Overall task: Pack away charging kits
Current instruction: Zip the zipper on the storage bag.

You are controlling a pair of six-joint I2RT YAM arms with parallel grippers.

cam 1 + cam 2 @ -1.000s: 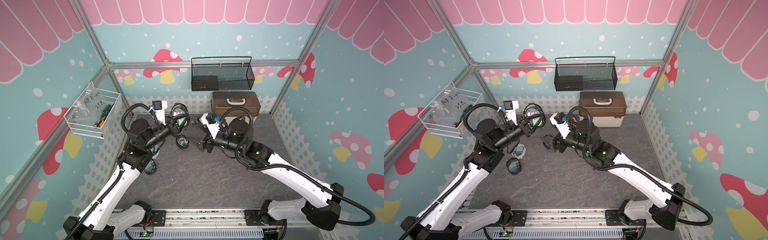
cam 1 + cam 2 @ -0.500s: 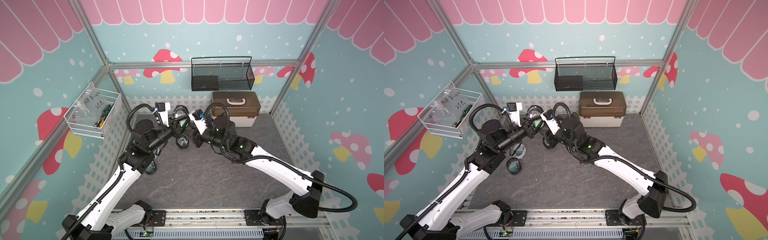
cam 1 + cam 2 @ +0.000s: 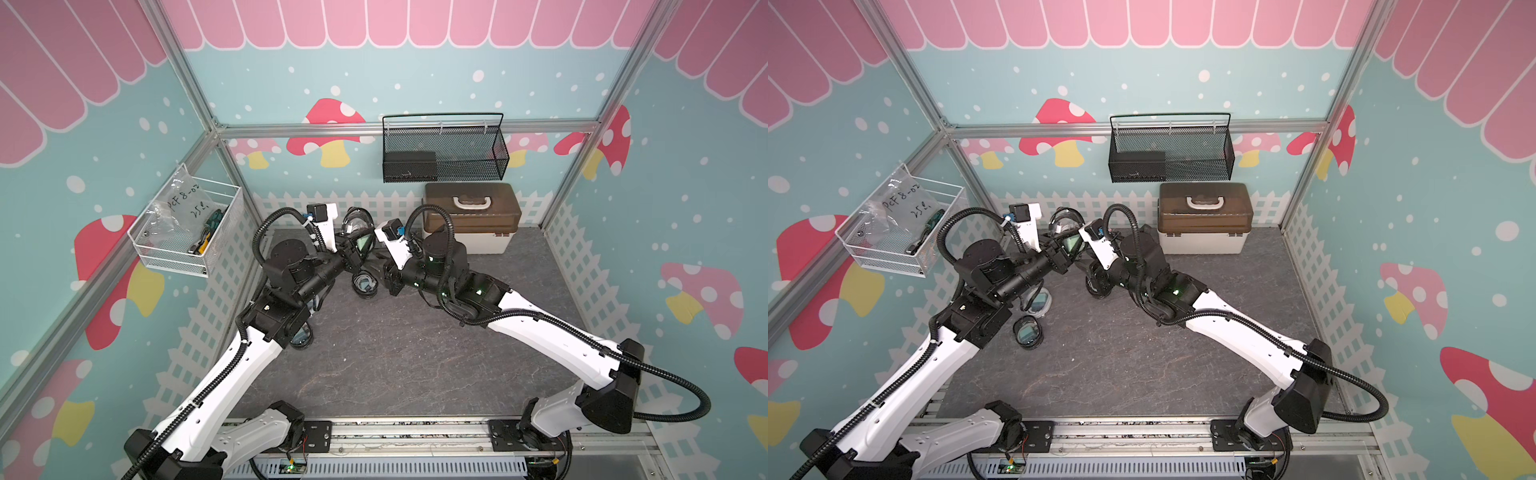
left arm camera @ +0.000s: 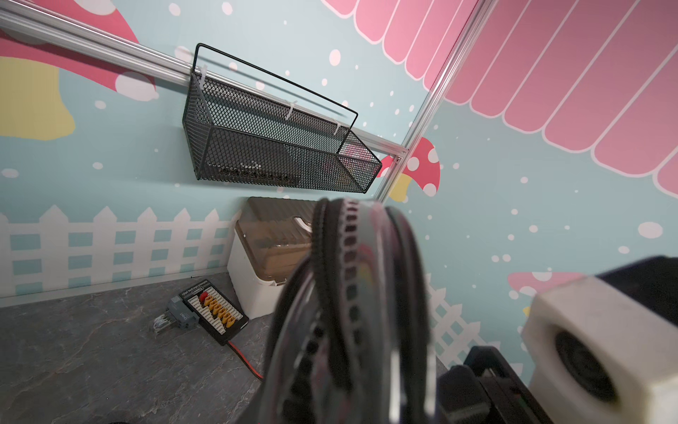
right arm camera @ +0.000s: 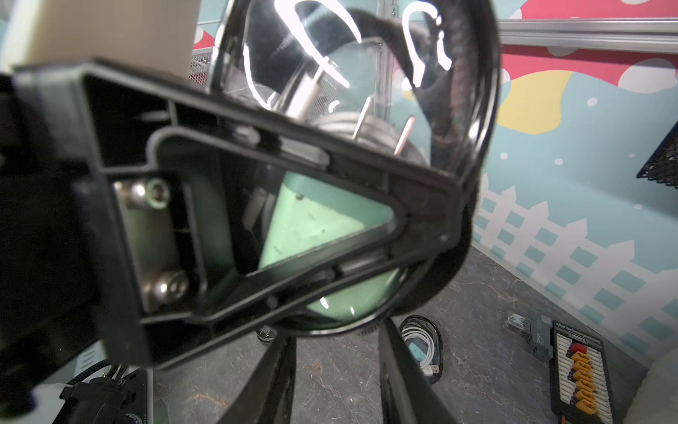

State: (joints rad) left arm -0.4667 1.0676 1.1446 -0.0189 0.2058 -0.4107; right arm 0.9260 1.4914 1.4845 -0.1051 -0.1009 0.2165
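**Kit case held on edge, right tool open below it**

Nearest, at left beside the left arm: a flat kit case [image 3: 1027,330] and a second case [image 3: 1040,300] just beyond it, both plain in a top view, elsewhere largely hidden under the arm. Mid-table, farther in: a loose kit case [image 3: 365,284] lying flat, clear face up. Coiled white cable [image 5: 418,339] inside legible only from the right wrist.

Beside it, the right tool [image 5: 335,332]: fingers [image 5: 271,374] moderately apart, bare table [image 5: 330,385] between, tips just under the held case [image 5: 348,301]. That case clamped in the left tool [image 3: 358,251], raised off the table at far centre-left.

Round disc upright on its edge, no long axis. Clear face toward the right arm, green adapter [image 5: 323,220] showing through. From the left wrist, merely rim and zip band [image 4: 348,293].

Beyond, wrist views only: black board [image 4: 216,312] with orange connectors. Far right: white box [image 3: 486,245]; black mesh basket [image 3: 442,147] on the wall above.
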